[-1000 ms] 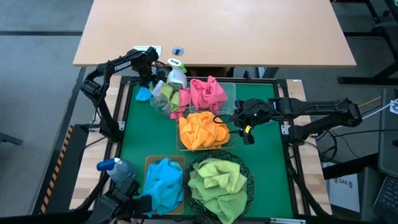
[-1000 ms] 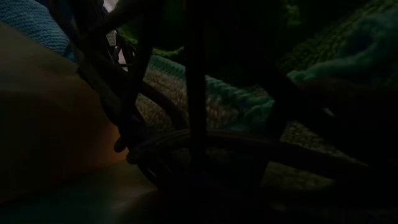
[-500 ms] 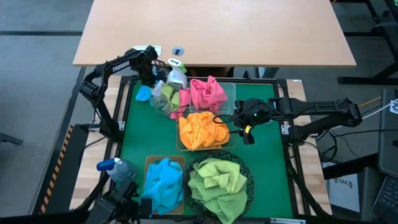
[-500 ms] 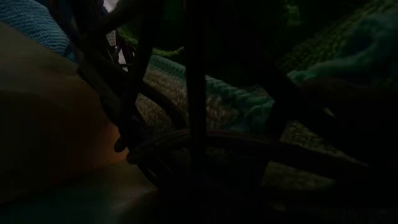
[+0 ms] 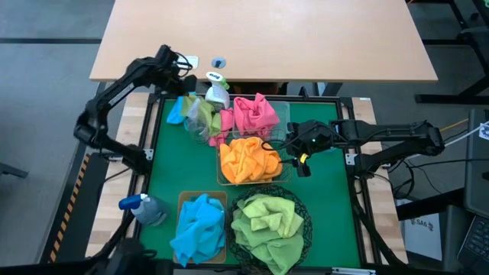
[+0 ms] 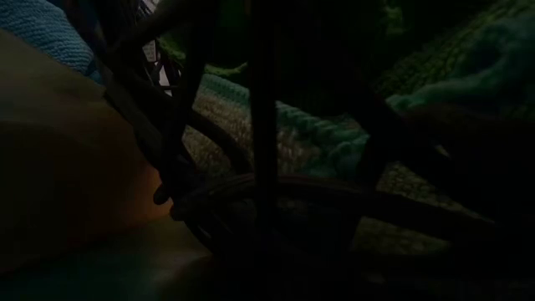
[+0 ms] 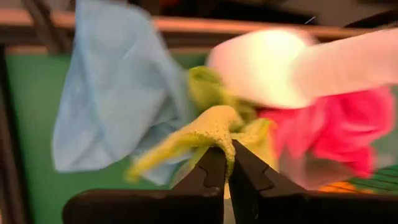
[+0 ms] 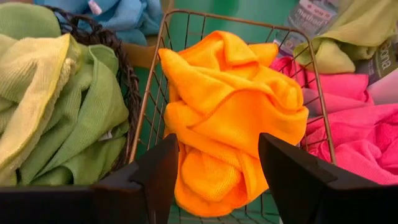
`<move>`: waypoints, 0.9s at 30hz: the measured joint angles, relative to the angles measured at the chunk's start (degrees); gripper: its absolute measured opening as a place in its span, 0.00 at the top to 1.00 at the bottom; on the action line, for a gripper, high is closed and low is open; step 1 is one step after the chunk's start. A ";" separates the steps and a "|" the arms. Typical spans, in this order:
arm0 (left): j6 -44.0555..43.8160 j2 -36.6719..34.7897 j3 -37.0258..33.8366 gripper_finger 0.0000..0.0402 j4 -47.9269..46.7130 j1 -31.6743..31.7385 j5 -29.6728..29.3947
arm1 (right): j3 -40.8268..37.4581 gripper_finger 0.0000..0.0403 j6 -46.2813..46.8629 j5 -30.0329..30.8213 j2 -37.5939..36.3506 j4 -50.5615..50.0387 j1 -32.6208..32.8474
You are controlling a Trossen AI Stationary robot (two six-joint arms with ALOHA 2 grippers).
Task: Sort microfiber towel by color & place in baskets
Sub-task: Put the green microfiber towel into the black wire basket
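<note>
The left gripper (image 7: 225, 163), at the far left corner of the green mat (image 5: 172, 172), is pinched shut on a fold of yellow-green microfiber towel (image 7: 205, 129), a pale blue microfiber towel (image 7: 115, 102) hanging just beside it; whether the blue one is also caught is hard to tell. The right gripper (image 8: 217, 171) hovers with fingers spread beside the pale wire basket (image 8: 152, 93) holding the orange microfiber towel (image 8: 230, 112); the round black wire-mesh basket (image 5: 299, 206) holds light green towels (image 5: 267, 221); the tan rectangular bin (image 5: 186, 197) holds bright blue towels (image 5: 200, 221); pink towels (image 5: 254, 114) fill the clear far basket (image 5: 284, 108).
</note>
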 joint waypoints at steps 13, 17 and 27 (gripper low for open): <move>-3.50 -16.43 0.00 1.00 26.03 -3.86 2.96 | 0.09 0.45 0.00 0.61 0.15 4.15 0.02; -4.13 -18.89 0.00 1.00 36.76 -6.30 5.12 | 0.09 0.45 0.00 0.63 0.15 4.40 0.02; -5.87 -19.62 0.02 1.00 49.43 -16.55 10.30 | 0.09 0.45 -0.04 10.08 0.15 26.10 0.02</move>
